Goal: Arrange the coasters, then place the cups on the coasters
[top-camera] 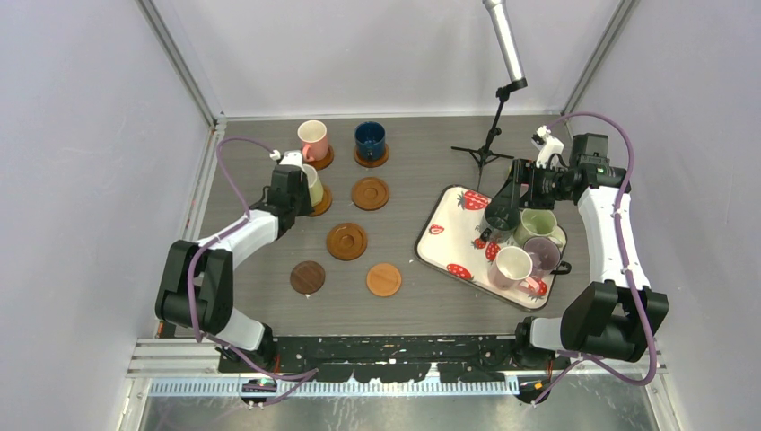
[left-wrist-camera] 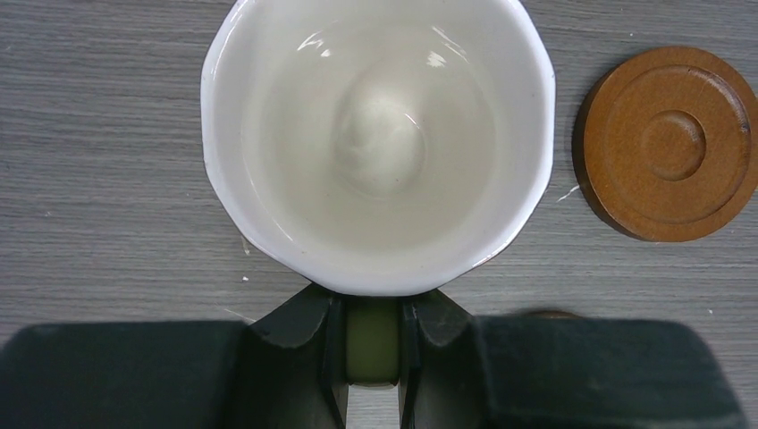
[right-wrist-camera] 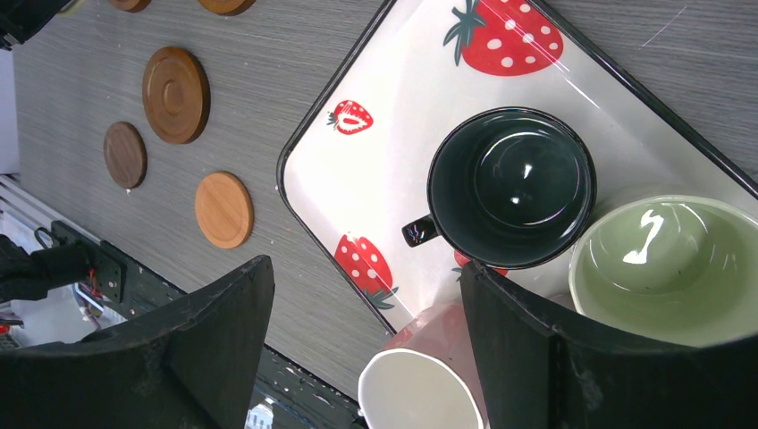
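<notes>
Gripping the pale yellow cup (left-wrist-camera: pixel 375 143) by its handle, the left fingers (left-wrist-camera: pixel 324 344) are closed tight on it. The cup stands over a coaster (top-camera: pixel 321 206); whether it rests there I cannot tell. Behind it, the pink cup (top-camera: pixel 312 140) and dark blue cup (top-camera: pixel 370 140) sit on theirs. Four bare coasters (top-camera: pixel 346 241) lie on the table (top-camera: pixel 422 162). The right fingers (right-wrist-camera: pixel 501 313) hang wide apart, holding nothing, above the dark grey cup (right-wrist-camera: pixel 511 186) on the strawberry tray (right-wrist-camera: pixel 393 170), beside the light green cup (right-wrist-camera: pixel 670 268), purple cup (top-camera: pixel 543 254) and cream-pink cup (top-camera: pixel 511 267).

Grey wood-grain table (top-camera: pixel 422 171), pale lilac walls (top-camera: pixel 377 54), aluminium corner posts (top-camera: pixel 179 61)
</notes>
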You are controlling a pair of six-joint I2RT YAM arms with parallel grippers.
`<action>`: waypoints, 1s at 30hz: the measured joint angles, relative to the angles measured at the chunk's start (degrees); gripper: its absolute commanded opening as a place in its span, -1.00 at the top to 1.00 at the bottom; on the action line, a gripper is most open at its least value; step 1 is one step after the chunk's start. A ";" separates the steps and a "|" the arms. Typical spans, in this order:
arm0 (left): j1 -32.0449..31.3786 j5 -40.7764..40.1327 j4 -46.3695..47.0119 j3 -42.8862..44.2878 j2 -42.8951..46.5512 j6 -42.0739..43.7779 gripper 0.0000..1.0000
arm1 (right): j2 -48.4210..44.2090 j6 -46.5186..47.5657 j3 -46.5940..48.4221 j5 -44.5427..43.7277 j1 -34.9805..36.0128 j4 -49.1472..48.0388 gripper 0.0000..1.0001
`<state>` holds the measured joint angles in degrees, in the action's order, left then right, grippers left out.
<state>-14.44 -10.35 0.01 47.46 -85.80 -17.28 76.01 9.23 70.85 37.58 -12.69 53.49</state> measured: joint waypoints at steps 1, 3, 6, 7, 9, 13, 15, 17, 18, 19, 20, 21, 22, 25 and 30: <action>0.00 0.09 -0.26 0.13 0.00 -0.17 1.00 | 0.00 -0.02 0.00 0.00 0.00 0.00 -0.61; 0.00 0.11 -0.74 0.33 0.00 -0.37 1.00 | 0.00 0.00 -0.02 0.00 -0.02 0.00 -0.61; 0.00 0.11 -1.42 0.66 -0.02 -0.57 1.00 | 0.00 0.00 -0.07 0.00 0.00 0.00 -0.61; -0.02 0.07 -1.66 0.83 -0.07 -0.59 1.00 | 0.00 -0.02 -0.07 0.00 0.00 -0.02 -0.61; -0.02 0.04 -1.92 0.98 -0.13 -0.57 1.00 | 0.00 0.00 -0.07 0.00 0.00 -0.02 -0.61; -0.02 0.07 -2.05 1.05 -0.13 -0.57 1.00 | 0.00 0.00 -0.15 0.00 0.00 -0.13 -0.61; -0.02 0.07 -2.05 1.07 -0.22 -0.55 0.99 | 0.00 0.00 -0.31 0.00 0.00 -0.22 -0.61; -0.02 0.07 -2.12 1.25 -0.33 -0.55 0.91 | 0.00 0.00 -0.42 0.00 0.00 -0.31 -0.61; -0.02 0.07 -2.16 1.29 -0.37 -0.55 0.84 | 0.00 0.00 -0.44 0.00 0.00 -0.33 -0.61; -0.02 0.07 -2.14 1.33 -0.44 -0.52 0.78 | 0.00 -0.02 -0.44 0.00 0.00 -0.35 -0.61; -0.02 0.07 -2.19 1.40 -0.48 -0.50 0.71 | 0.00 0.00 -0.46 0.00 0.00 -0.35 -0.61; -0.02 0.07 -2.19 1.44 -0.55 -0.48 0.67 | 0.00 -0.02 -0.46 0.00 0.00 -0.35 -0.61; -0.02 0.07 -2.25 1.53 -0.63 -0.44 0.66 | 0.00 0.00 -0.46 0.00 0.00 -0.35 -0.61; -0.02 0.04 -2.43 1.95 -0.98 -0.28 0.61 | 0.00 0.00 -0.46 0.00 0.00 -0.37 -0.61; -0.04 0.07 -2.67 2.03 -1.03 -0.22 0.56 | 0.00 -0.02 -0.46 0.00 0.00 -0.37 -0.61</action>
<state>-14.48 -10.28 -2.66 49.50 -86.83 -17.50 76.01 9.21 70.39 37.58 -12.69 53.12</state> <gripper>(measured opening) 0.222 0.807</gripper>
